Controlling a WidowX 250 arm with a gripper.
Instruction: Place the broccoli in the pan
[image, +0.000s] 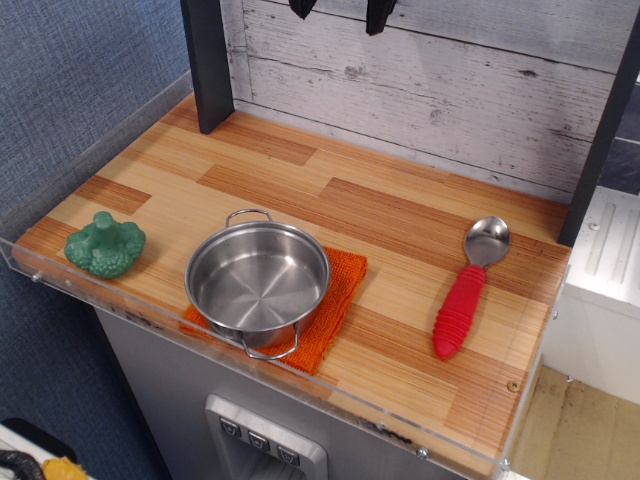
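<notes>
In the single overhead view the pan (258, 280) sits near the front edge of the wooden worktop (400, 210), empty and shiny, with one wire loop handle toward the back and the other toward the front. Under the pan lies an orange woven cloth (340, 295), its corners sticking out to the right of the pan and at the pan's front. To the left of the pan, apart from it and close to the worktop's left front corner, rests the broccoli (105, 244), green and lumpy, lying on the bare wood. Well to the right of the pan lies a spoon (468, 287) with a red ribbed handle and a metal bowl pointing toward the back wall. A clear plastic rim (130, 300) runs along the front edge just ahead of the pan. Nothing stands between the broccoli and the pan. High above and behind the pan, at the top edge of the view, two dark fingertips of the gripper (338, 12) hang before the whitewashed plank wall (450, 90); the jaws stand apart, released, holding nothing
</notes>
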